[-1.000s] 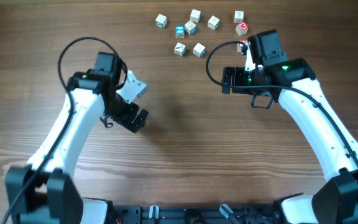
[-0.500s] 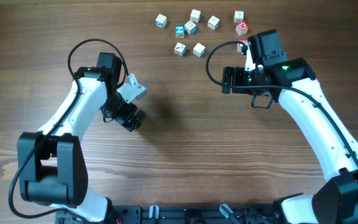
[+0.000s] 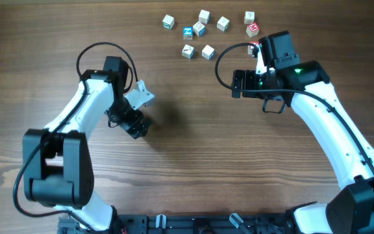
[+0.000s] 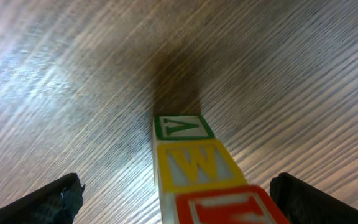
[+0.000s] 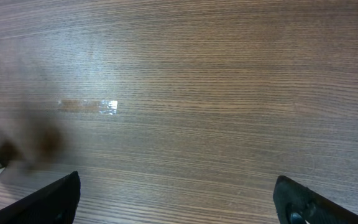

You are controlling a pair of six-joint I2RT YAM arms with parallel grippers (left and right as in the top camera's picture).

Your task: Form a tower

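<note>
Three-cube tower (image 4: pixel 194 163) stands on desk (image 4: pixel 73 74) inside spread left pincer (image 4: pixel 179 200), touching neither side. Right pincer (image 5: pixel 182 202) spread too, above desk. Loose cubes (image 3: pixel 199 28) upper centre.

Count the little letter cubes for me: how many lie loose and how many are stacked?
Loose cubes: 9, perhaps 1 more half hidden by the right arm
Cubes showing in the tower: 3
Total: 12, perhaps 13
</note>
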